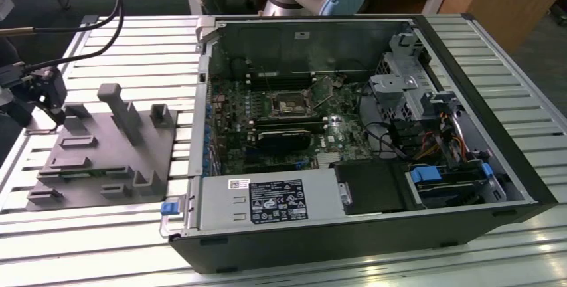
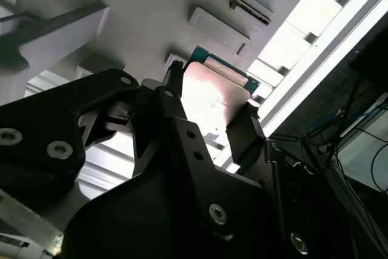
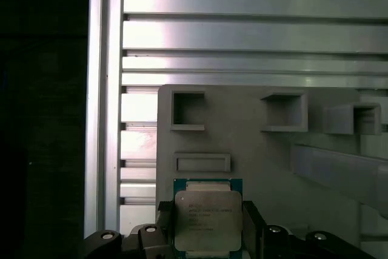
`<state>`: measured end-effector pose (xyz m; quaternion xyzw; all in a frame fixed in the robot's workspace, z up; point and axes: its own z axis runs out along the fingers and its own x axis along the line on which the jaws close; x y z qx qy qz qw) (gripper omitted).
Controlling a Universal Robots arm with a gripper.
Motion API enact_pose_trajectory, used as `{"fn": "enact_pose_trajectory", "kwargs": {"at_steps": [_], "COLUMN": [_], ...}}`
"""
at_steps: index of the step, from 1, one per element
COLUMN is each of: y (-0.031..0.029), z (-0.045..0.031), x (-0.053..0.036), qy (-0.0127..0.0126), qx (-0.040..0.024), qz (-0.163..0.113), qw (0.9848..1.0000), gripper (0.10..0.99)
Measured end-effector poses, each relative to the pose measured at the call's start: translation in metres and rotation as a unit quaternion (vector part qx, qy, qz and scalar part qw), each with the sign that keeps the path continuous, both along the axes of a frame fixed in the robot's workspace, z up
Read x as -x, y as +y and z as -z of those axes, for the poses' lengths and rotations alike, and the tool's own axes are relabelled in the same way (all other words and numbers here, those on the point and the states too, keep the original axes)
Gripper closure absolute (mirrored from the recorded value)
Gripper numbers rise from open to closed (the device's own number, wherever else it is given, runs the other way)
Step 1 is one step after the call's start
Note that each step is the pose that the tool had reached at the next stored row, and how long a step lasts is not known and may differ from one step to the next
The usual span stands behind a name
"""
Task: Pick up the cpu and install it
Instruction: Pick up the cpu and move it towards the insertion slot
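On the exterior view's left, the end effector (image 1: 49,101) hangs over the grey tray (image 1: 89,174), pinching the cpu (image 3: 208,221) by two opposite edges, likely to spare its face. The socket (image 1: 291,105) in the open computer case (image 1: 354,240) lies well apart, rightward.

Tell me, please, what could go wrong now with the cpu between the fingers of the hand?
The hand holds the cpu only by two opposite thin edges, so it might slip or tilt. The grey tray has upright blocks close by; a sideways move could knock the cpu against one.
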<state>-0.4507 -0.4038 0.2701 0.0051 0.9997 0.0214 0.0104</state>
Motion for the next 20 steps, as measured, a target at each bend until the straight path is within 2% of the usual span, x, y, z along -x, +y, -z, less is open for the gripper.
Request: {"fn": "enact_pose_trajectory", "kwargs": {"at_steps": [20], "y": [0.0], "z": [-0.013], "x": [0.0], "qy": [0.0], "qx": [0.0], "qz": [0.0], "qw": [1.0], "gripper": [0.549]}}
